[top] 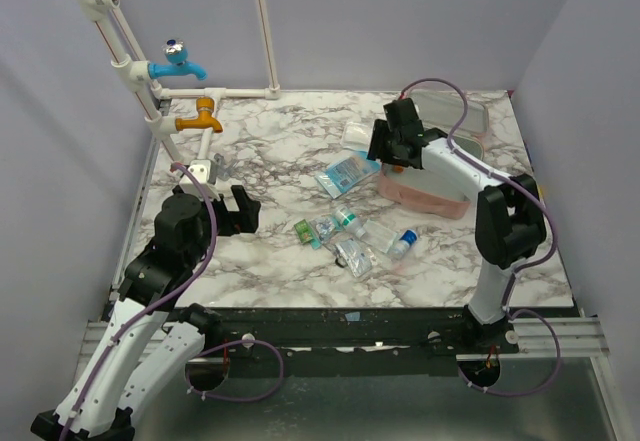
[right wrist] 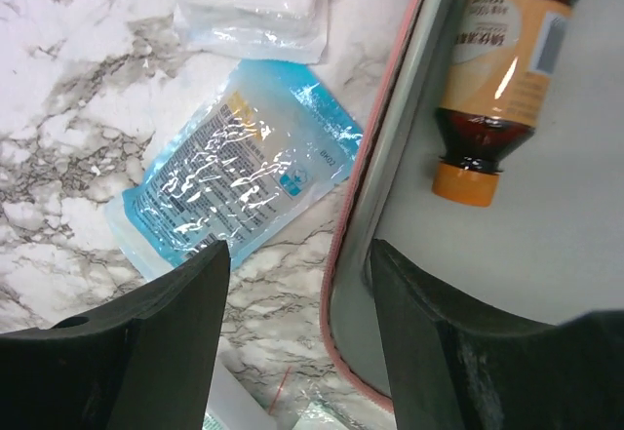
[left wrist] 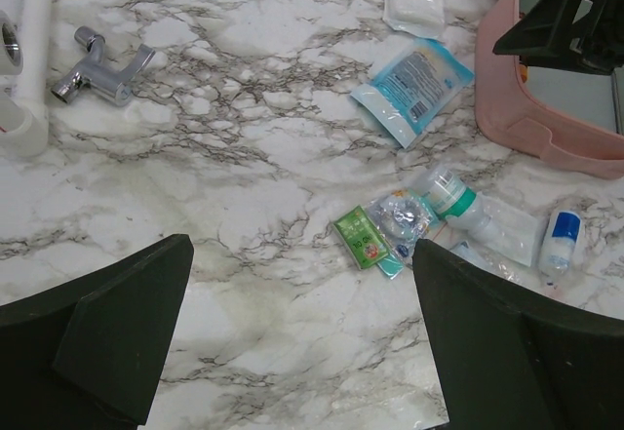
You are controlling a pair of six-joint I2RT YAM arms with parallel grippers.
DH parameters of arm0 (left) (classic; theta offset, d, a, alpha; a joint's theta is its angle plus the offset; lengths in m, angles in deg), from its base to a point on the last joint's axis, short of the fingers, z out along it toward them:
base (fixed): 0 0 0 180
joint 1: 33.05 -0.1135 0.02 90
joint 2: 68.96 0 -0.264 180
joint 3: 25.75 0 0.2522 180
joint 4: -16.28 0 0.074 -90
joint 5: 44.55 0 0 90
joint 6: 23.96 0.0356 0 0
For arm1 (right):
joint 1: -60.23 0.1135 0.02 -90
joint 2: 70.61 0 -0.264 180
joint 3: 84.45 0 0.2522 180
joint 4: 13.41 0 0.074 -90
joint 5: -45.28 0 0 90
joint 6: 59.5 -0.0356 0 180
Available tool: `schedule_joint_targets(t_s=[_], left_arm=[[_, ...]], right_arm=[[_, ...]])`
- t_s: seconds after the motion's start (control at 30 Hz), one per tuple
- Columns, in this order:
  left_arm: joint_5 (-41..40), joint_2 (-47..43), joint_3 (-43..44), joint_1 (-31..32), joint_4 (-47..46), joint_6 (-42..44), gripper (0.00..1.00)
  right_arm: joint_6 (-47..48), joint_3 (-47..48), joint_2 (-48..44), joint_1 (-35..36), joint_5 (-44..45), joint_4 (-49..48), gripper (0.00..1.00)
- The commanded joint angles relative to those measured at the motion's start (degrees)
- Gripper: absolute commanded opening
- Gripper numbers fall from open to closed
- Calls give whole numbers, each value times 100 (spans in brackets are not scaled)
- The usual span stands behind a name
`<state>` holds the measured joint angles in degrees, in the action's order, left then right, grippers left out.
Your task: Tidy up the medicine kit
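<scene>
The medicine kit, a pale pink case, lies open at the right; a brown bottle with an orange cap lies on its grey lining. My right gripper hovers open over the kit's left rim, holding nothing. Left of the rim lie a blue packet and a white gauze pack. My left gripper is open and empty, over bare table left of a green sachet, a teal-capped bottle and a blue-capped bottle.
A white pipe frame with a blue tap and an orange tap stands at the back left. A chrome fitting lies near it. Walls close in the table on three sides.
</scene>
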<state>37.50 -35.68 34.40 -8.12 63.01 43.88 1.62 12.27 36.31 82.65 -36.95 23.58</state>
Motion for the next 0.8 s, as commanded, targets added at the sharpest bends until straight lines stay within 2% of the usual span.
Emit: schedule_joint_targets(t_s=[0.0,0.13,0.2,0.37,0.57,0.77], left_arm=[[0,-73,94,-67,51,40,99],[-23,-83,98,-84,51,43,99],[-8,-85,98,-93,47,38,99],[30,-80,99,-131,40,36,99],[67,-51,97,-171,38,35,99],[82,-69,98,-232,38,36,98]], right_arm=[[-16,102,314,57,1,8,61],[25,199,481,79,82,132,57],[52,169,513,92,126,147,53],[109,18,516,130,102,92,25],[266,-96,475,178,88,92,3],[702,-89,524,278,57,347,1]])
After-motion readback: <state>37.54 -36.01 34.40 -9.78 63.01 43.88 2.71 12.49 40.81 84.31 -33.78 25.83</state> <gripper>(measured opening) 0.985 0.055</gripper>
